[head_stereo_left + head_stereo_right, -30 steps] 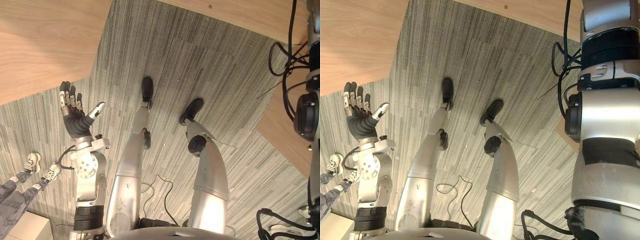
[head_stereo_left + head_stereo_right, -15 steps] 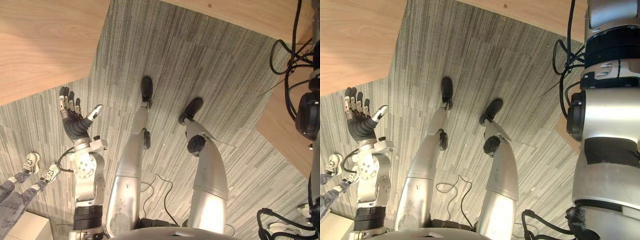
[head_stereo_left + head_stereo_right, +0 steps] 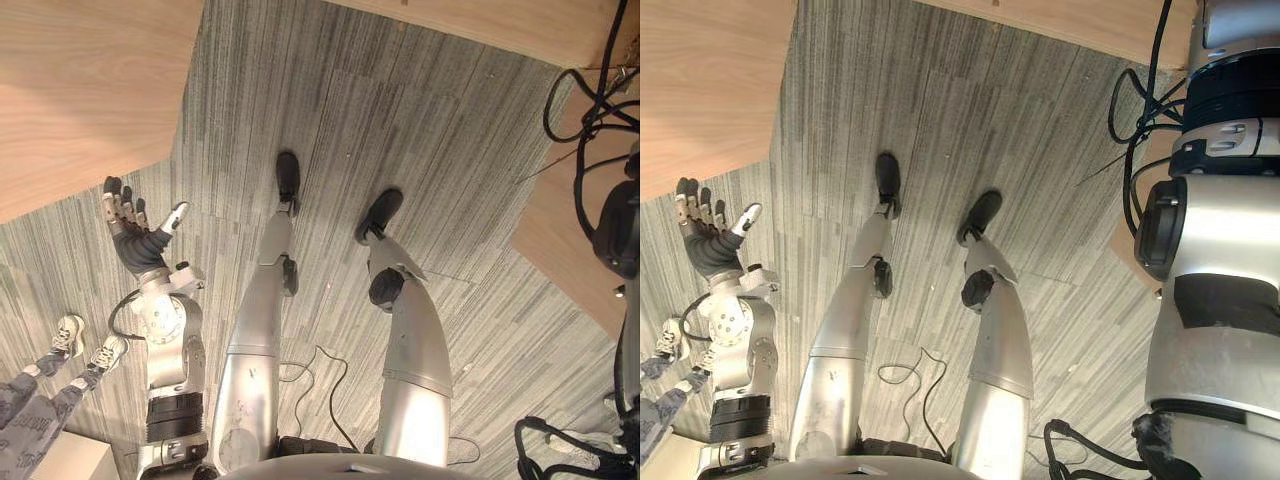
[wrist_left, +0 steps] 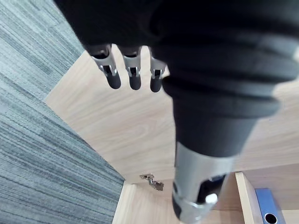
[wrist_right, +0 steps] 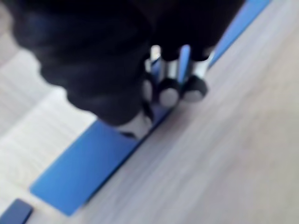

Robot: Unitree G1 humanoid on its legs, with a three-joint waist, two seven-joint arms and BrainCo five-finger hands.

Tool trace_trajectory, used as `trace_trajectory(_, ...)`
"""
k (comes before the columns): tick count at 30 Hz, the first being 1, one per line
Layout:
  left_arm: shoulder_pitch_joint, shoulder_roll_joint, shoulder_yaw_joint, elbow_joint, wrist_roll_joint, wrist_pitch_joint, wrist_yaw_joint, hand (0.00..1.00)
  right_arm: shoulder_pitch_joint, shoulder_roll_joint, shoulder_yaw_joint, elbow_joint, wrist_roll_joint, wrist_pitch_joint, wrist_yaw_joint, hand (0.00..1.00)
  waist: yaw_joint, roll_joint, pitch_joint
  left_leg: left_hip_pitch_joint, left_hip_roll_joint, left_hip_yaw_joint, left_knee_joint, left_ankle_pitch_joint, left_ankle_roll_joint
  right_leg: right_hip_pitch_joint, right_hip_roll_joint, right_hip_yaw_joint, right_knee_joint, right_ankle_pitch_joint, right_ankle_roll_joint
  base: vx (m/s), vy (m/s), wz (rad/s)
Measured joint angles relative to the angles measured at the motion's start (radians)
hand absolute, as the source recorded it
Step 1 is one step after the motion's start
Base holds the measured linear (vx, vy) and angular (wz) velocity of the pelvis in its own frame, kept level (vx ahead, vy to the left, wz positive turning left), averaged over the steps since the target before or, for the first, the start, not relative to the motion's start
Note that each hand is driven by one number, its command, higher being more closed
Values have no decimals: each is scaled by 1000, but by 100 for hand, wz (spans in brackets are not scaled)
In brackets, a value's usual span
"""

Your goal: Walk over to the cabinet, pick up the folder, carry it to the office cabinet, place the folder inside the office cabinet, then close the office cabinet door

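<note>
A blue folder (image 5: 84,172) lies flat on a pale wooden surface in the right wrist view. My right hand (image 5: 170,88) is over its long edge, fingers curled onto the top and thumb tucked at the edge, pinching it. My left hand (image 3: 135,240) is raised at the left, over the grey carpet, fingers straight and palm bare. Past its fingertips (image 4: 134,79) in the left wrist view there is a wooden cabinet panel (image 4: 126,130) with a hinge (image 4: 152,181). A blue binder spine (image 4: 267,211) stands in a compartment there; I cannot tell whether it is the same folder.
Wooden panels stand at the upper left (image 3: 80,90) and along the right (image 3: 560,240), with striped grey carpet (image 3: 400,120) between them. A person's legs and shoes (image 3: 75,345) are at the lower left, beside a pale box (image 3: 75,458).
The whole picture has shifted a little, so the camera moved. My left hand has drifted left and farther from the legs, still open. The person's shoes sit lower in view.
</note>
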Motion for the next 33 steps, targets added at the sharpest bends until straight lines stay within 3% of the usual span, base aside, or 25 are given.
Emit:
trace_trajectory(9, -66, 0, 18, 60, 0, 6, 25, 0, 6, 64, -48, -86, 17, -2, -14, 100, -3, 0, 0, 3, 12, -4, 42, -18, 1, 25, 10, -1, -3, 5, -2, -22, -71, -3)
trace_trajectory(10, -67, 0, 17, 60, 0, 5, 25, 0, 10, 71, -53, -87, 20, -2, -14, 0, -3, 0, 0, 3, 14, -5, 51, -22, 1, 29, 12, -1, -2, 5, -2, -18, -71, -7)
trace_trajectory(15, -87, 0, 11, 70, 1, 6, 28, 0, 123, 99, -67, -223, 23, 0, -24, 0, -7, 0, 0, 4, 30, -6, 122, -58, 3, 59, 21, -1, 3, 5, -2, -25, -70, -9)
trace_trajectory(22, -146, -6, -33, 106, 21, 17, 40, 0, 366, 176, -146, -622, -53, -3, -92, 0, -29, -2, -1, 75, 52, -6, 229, -137, 5, 174, 32, 4, 10, -11, 18, -50, -54, -6)
trace_trajectory(28, -150, 19, -82, 104, 72, 51, 25, 0, 732, 258, -218, -915, -126, -17, -90, 0, -44, -5, -4, 181, 52, 6, 242, -175, 10, 289, 33, 15, -23, -19, 31, -24, -22, -3)
trace_trajectory(31, -125, 24, -104, 87, 100, 59, 8, 0, 975, 338, -219, -1021, -125, -59, -60, 0, -54, -9, -11, 263, 54, 11, 262, -208, 6, 383, 36, 19, -29, -20, 46, 42, -45, -1)
trace_trajectory(32, -113, 26, -110, 87, 100, 59, 2, 0, 1023, 352, -214, -1032, -125, -77, -45, 0, -56, -15, -29, 270, 54, 14, 267, -216, 6, 390, 36, 22, -29, -22, 46, 80, -38, -11)
trace_trajectory(33, -75, 35, -123, 87, 107, 62, -17, 0, 1132, 381, -195, -1050, -125, -105, -11, 0, -61, -30, -87, 274, 57, 18, 281, -238, 5, 397, 38, 28, -37, -36, 56, 69, -24, -13)
